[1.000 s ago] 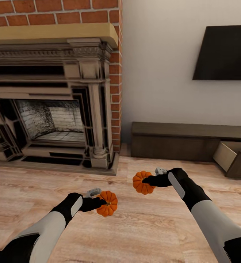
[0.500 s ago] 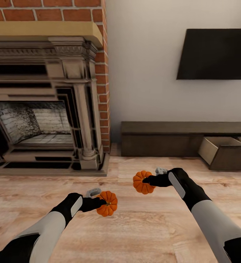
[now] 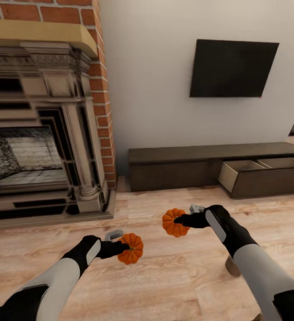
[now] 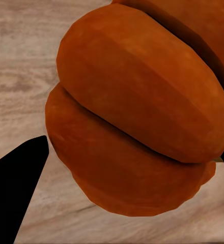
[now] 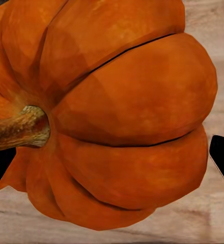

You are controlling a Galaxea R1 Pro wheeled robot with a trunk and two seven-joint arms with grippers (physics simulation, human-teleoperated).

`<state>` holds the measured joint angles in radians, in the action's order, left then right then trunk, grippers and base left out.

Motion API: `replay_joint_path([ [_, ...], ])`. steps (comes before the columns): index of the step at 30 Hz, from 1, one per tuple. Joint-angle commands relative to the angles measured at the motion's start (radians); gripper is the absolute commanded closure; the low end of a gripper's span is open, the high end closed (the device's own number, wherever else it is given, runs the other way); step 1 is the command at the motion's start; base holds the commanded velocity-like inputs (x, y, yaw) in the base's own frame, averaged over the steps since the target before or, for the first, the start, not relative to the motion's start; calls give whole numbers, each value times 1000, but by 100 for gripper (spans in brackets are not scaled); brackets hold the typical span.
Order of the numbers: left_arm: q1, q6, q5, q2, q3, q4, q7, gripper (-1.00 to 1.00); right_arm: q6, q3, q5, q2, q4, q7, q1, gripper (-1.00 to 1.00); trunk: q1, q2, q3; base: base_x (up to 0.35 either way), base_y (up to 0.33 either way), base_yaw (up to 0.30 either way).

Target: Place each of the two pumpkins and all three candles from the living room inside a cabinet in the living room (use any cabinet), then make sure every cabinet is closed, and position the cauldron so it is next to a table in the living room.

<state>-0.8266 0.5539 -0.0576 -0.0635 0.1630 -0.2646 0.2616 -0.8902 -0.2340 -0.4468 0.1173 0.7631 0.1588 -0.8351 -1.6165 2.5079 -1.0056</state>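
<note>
My left gripper is shut on one orange ribbed pumpkin, held low over the wood floor; the left wrist view shows this pumpkin close up, with a dark fingertip beside it. Higher and to the right, my right gripper is shut on the second pumpkin. The right wrist view shows that pumpkin and its stem. The long low dark-brown cabinet stands against the far wall, and its right drawer is pulled open, showing pale wood inside. The cauldron and table are out of view.
A brick and carved-stone fireplace takes up the left side. A dark TV hangs on the white wall above the cabinet. A small tan-brown stub sits on the floor under my right forearm; it may be a candle.
The whole view has swung to the right, so the camera moved: the fireplace slid left and more of the cabinet and TV came in. Both grippers still hold their pumpkins in the same pose.
</note>
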Motion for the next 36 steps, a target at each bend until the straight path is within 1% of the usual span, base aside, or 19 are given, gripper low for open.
replay_joint_path([
  [1,0,9,-11,-1,6,-2,-2,100,-3,-2,4,1,1,8,-1,100,0,0,0,0,0,-293],
  [23,0,9,-11,-1,6,-2,-2,100,-3,-2,4,2,1,8,-1,100,0,0,15,0,0,-293],
  [36,0,9,-11,-1,6,-2,-2,100,-3,-1,4,2,1,8,-1,100,0,0,16,0,0,-295],
])
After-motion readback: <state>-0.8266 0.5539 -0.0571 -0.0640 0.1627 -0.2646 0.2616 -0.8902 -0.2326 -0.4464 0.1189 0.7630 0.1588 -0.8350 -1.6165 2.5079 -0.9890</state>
